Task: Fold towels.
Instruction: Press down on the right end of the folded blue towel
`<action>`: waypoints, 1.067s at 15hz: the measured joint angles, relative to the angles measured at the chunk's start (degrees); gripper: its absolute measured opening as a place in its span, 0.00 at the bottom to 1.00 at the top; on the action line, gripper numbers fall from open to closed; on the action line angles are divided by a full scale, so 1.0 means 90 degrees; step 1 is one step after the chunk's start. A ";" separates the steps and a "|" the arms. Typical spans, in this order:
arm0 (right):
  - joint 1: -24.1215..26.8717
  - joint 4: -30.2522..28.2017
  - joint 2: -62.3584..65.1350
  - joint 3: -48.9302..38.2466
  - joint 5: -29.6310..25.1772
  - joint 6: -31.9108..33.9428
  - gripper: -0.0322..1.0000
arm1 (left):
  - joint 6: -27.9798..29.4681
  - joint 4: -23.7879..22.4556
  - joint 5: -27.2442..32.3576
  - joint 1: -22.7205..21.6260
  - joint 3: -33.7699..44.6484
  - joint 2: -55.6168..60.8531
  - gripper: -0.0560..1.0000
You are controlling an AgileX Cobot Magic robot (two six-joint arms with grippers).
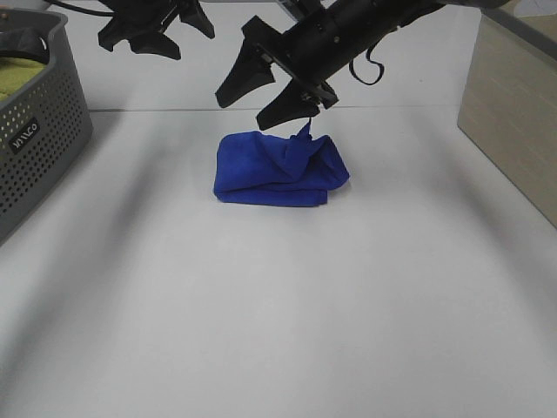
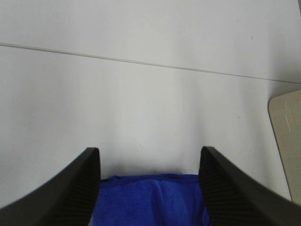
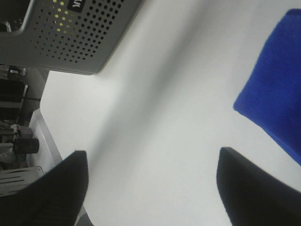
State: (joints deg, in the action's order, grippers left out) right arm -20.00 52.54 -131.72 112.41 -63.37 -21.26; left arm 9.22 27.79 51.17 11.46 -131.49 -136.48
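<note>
Starting at the left edge, a grey perforated basket (image 1: pixel 39 131) stands on the white table (image 1: pixel 278 331), with a yellow-green cloth (image 1: pixel 19 77) showing inside it. Right of the basket, at the far edge, the left gripper (image 1: pixel 170 30) hangs above the table with its jaws parted and nothing between them; its wrist view shows both fingers (image 2: pixel 70 193) apart with the towel's edge below. At centre, toward the far side, the royal-blue towel (image 1: pixel 278 167) lies on the table in a loosely folded bundle, one corner standing up as a peak at its far right side. Directly above that peak sits the right gripper (image 1: pixel 261 96), reaching across from the right, jaws spread wide and released, gripping nothing; the lower fingertip is just beside the raised corner, and contact cannot be confirmed. A beige panel (image 1: pixel 509 113) stands at the right edge, well apart from the towel
</note>
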 joint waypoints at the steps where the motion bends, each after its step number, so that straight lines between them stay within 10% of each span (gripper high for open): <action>1: -0.0032 0.0306 -0.0153 0.0000 0.0121 -0.0140 0.75 | 0.0000 0.0000 0.0057 0.0000 0.0000 0.0000 0.61; 16: 0.1031 0.1120 -0.1299 0.0000 0.0000 -0.0414 0.75 | -0.0025 0.0000 0.0325 0.0000 0.0000 0.0000 0.61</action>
State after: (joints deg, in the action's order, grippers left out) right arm -10.71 62.62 -143.41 112.41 -63.37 -24.98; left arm 9.00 27.79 54.09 11.46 -131.49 -136.48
